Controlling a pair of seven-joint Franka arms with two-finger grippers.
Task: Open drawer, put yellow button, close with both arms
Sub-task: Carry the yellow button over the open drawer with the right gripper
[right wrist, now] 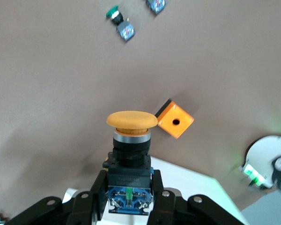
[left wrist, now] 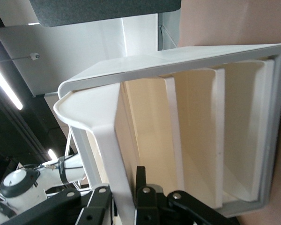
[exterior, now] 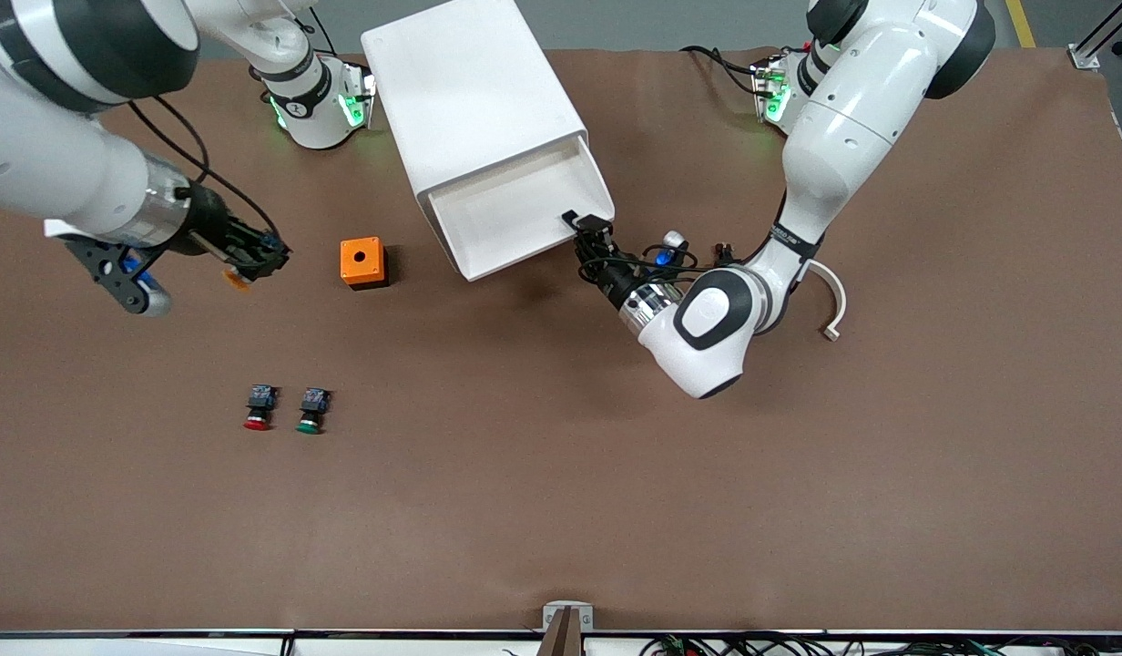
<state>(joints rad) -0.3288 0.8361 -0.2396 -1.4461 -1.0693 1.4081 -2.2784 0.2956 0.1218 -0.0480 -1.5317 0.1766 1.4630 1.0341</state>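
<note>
The white cabinet (exterior: 470,100) stands at the middle of the table's robot-side edge. Its uppermost drawer (exterior: 511,208) is pulled out and empty. My left gripper (exterior: 590,239) is shut on the drawer's front wall at the corner toward the left arm's end. In the left wrist view my left gripper (left wrist: 126,199) has that wall (left wrist: 107,136) between its fingers. My right gripper (exterior: 262,260) is shut on the yellow button (exterior: 239,277) and holds it above the table toward the right arm's end. In the right wrist view my right gripper (right wrist: 129,199) clamps the button's blue-black body, yellow cap (right wrist: 131,120) pointing away.
An orange box (exterior: 363,262) with a round hole sits between my right gripper and the cabinet; it also shows in the right wrist view (right wrist: 175,122). A red-capped button (exterior: 259,408) and a green-capped button (exterior: 311,411) stand side by side nearer the front camera.
</note>
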